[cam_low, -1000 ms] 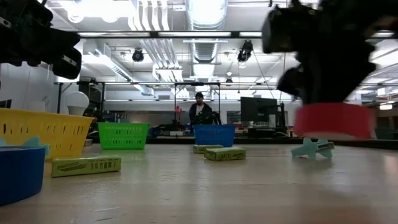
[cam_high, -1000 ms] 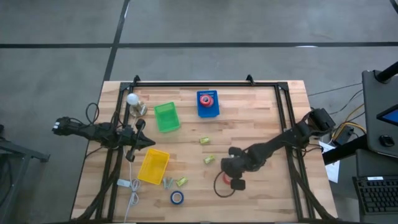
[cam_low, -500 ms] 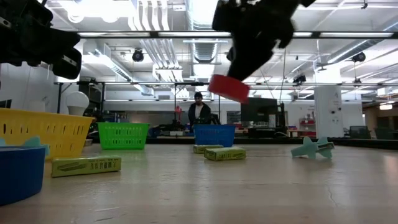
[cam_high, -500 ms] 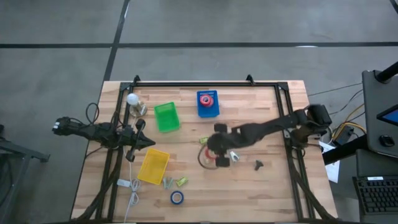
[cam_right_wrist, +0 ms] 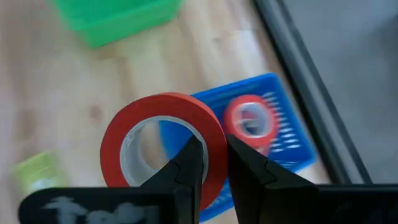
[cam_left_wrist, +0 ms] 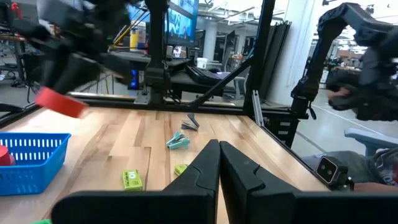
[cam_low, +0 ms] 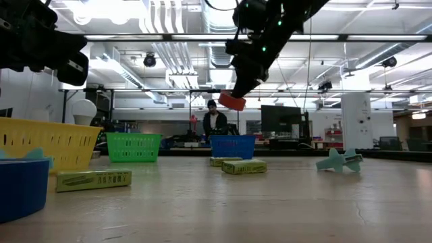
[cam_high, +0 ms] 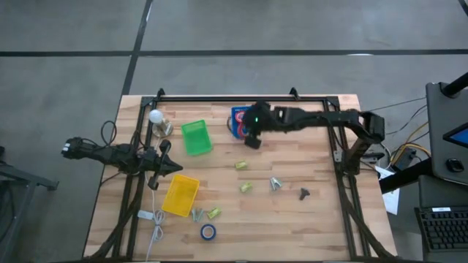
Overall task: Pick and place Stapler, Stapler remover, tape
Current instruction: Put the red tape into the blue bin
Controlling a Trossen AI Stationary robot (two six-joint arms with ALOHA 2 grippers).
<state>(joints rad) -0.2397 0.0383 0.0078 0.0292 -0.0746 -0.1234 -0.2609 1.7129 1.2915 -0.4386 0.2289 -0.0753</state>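
R gripper [cam_right_wrist: 214, 163] holds red tape [cam_right_wrist: 163, 144] in the air above the blue bin [cam_high: 243, 124].

R arm reaches across from the table's R side; its fingers pinch one side of the roll's wall, one inside the core hole, one outside. The bin, near the table's far edge, already has another red roll [cam_right_wrist: 247, 120] in it. Green bin [cam_high: 195, 137] sits just L of the blue one, yellow bin [cam_high: 180, 195] nearer the front L. Blue tape [cam_high: 208, 231] lies flat at the front edge, close to the yellow bin. Small yellow-green staplers [cam_high: 239, 166] lie mid-table; two staple removers [cam_high: 276, 183] sit R of them. L gripper [cam_left_wrist: 219, 163] waits at the table's L edge, fingers closed, nothing in them. Person stands in the room far behind, seen in the low view.
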